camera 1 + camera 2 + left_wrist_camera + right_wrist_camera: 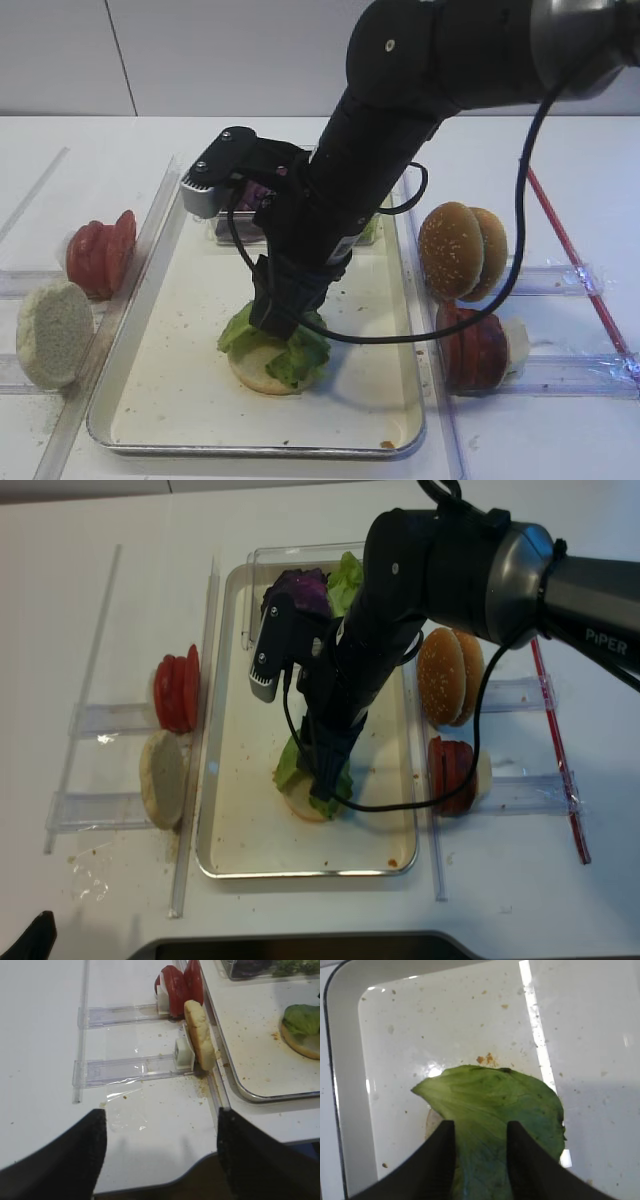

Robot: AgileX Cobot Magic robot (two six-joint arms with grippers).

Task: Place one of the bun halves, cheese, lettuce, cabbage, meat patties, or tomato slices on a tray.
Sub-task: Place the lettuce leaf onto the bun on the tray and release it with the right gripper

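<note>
**Lettuce down on bun, release under way**

I find the tray (140,400) holding a bun half (262,374) near its front middle, with the lettuce (300,357) lying on top of it. My right gripper (480,1160) stands directly over the leaf, fingers (440,1160) parted either side of it and, as far as I can judge, not pinching it. I judge the placement done; only the withdrawal is left. My left gripper (160,1155) hangs open over the table, well apart from the tray.
</note>
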